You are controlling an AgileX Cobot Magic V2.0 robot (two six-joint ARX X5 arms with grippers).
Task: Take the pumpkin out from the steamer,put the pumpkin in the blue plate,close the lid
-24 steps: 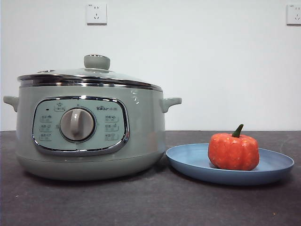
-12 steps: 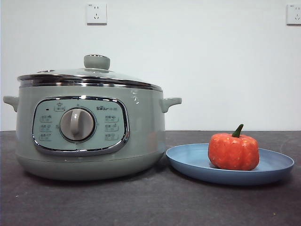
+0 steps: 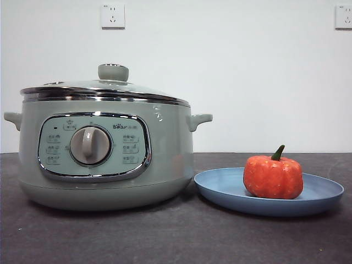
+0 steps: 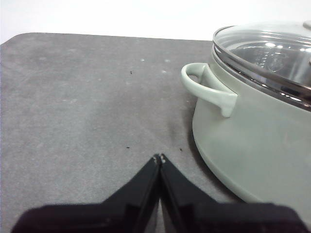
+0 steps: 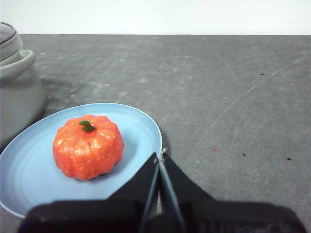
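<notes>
The orange-red pumpkin [image 3: 273,176] [image 5: 88,146] sits upright in the blue plate [image 3: 220,190] [image 5: 29,165] to the right of the steamer [image 3: 165,159] [image 4: 252,141]. The glass lid [image 3: 104,88] [image 4: 272,53] rests on the steamer with its green knob on top. My left gripper [image 4: 160,157] is shut and holds nothing, low over the dark table beside the steamer's side handle [image 4: 206,90]. My right gripper [image 5: 161,153] is shut too, with nothing in it, just off the plate's rim, apart from the pumpkin. Neither arm shows in the front view.
A dark grey table [image 3: 176,236] carries everything, with a white wall behind. Two wall sockets [image 3: 113,15] sit high on the wall. The steamer's handle [image 5: 17,63] shows at the edge of the right wrist view.
</notes>
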